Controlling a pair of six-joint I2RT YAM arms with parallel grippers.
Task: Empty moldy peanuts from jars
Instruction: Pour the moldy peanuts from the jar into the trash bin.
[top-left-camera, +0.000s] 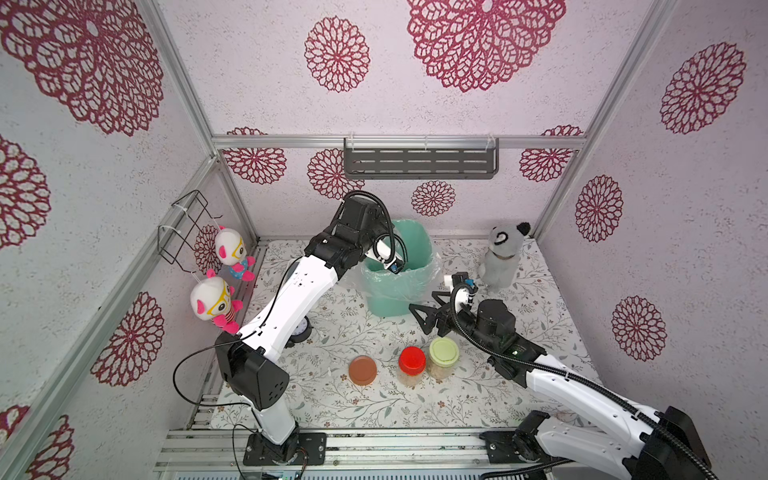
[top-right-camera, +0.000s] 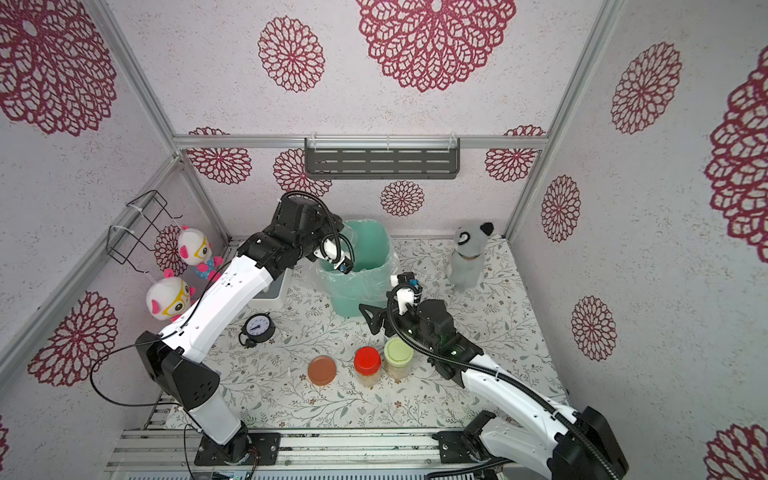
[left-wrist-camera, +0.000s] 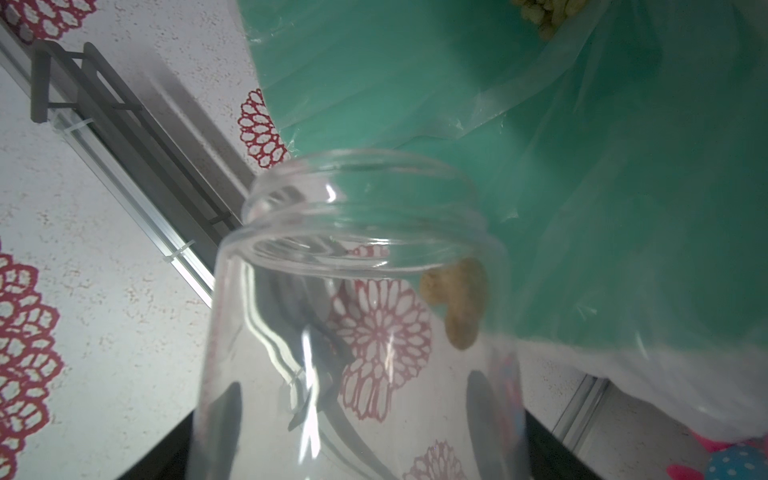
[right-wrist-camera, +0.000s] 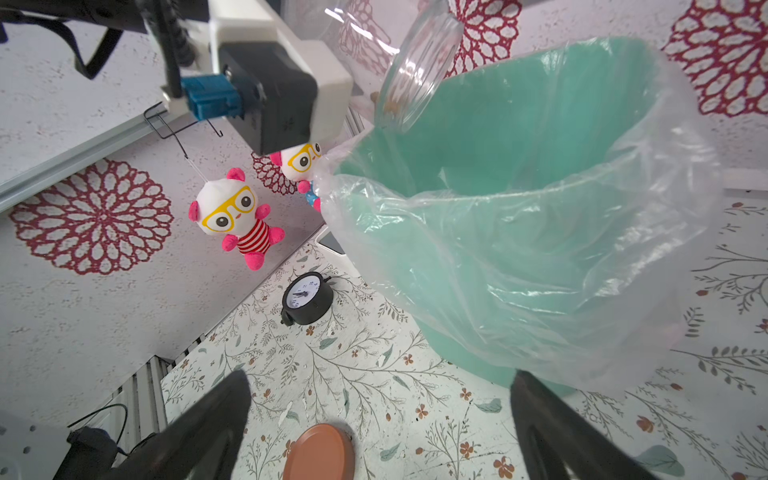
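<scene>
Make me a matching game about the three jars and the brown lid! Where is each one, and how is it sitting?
Things:
1. lidless jar
2. brown lid
3. red-lidded jar
4. pale-green-lidded jar

Places:
A. lies flat on the table, on no jar
B. stands closed in the middle of the row
C. tipped over the mint-green bin, nearly empty
D. stands closed at one end of the row

Pairs: 1-C, 2-A, 3-B, 4-D

White arms (top-left-camera: 291, 299), black, seemingly ribbed cables (top-left-camera: 368, 193)
</scene>
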